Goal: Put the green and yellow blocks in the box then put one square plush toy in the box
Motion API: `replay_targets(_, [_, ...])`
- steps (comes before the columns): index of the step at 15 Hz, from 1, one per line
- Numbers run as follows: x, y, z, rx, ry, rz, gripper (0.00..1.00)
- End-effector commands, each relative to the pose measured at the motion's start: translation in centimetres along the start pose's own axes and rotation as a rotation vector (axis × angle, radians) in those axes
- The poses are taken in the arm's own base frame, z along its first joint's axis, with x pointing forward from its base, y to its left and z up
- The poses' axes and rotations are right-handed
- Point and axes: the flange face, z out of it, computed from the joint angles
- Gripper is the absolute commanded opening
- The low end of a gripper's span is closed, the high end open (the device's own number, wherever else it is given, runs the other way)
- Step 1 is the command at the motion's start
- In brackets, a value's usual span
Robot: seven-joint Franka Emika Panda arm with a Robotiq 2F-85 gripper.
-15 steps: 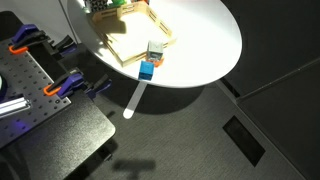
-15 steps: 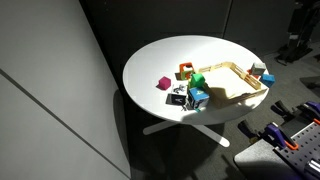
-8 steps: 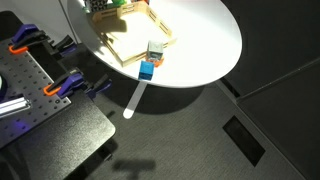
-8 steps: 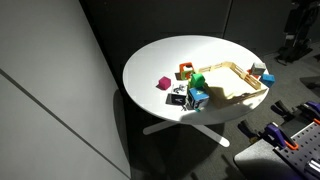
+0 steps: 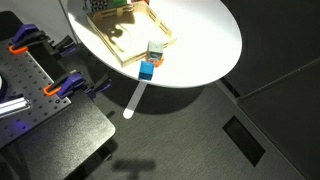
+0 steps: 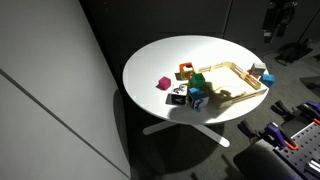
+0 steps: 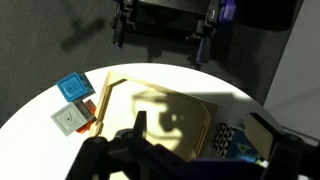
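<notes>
The light wooden box (image 6: 236, 83) lies on the white round table and is empty; it also shows in an exterior view (image 5: 130, 42) and in the wrist view (image 7: 150, 105). The green block (image 6: 198, 80) sits just outside the box's end. A black-and-white patterned plush toy (image 6: 178, 97) lies beside a teal block (image 6: 197, 98); the plush also shows in the wrist view (image 7: 222, 140). I cannot make out the yellow block. My gripper (image 7: 205, 150) is open and empty, high above the box; it is the dark shape in an exterior view (image 6: 277, 17).
A blue cube (image 7: 74, 87) and a grey-white cube (image 7: 68, 118) sit outside the box's other end, near the table edge (image 5: 200, 85). A magenta block (image 6: 163, 83) and a red-orange piece (image 6: 186, 70) lie near the green block. Clamps (image 5: 62, 85) stand on the bench beside.
The arm has moved up and towards the table in one exterior view, and its shadow now falls across the box. The blocks and toys have not moved.
</notes>
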Motion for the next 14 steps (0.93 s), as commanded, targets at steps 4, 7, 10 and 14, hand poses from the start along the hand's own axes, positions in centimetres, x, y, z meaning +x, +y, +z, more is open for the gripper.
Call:
replay_targets(4, [7.1,-2.4,-0.4,-0.019,0.038,-0.027,1.0])
replay_targets(7, [9.6,-3.9,0.1,-0.023,0.062,-0.057,1.0])
replay_targets(10, [11.3,-5.0,0.3,-0.026,0.114,-0.088,1.0])
replay_targets(14, [12.4,-5.9,0.5,-0.05,0.164,-0.097,1.0])
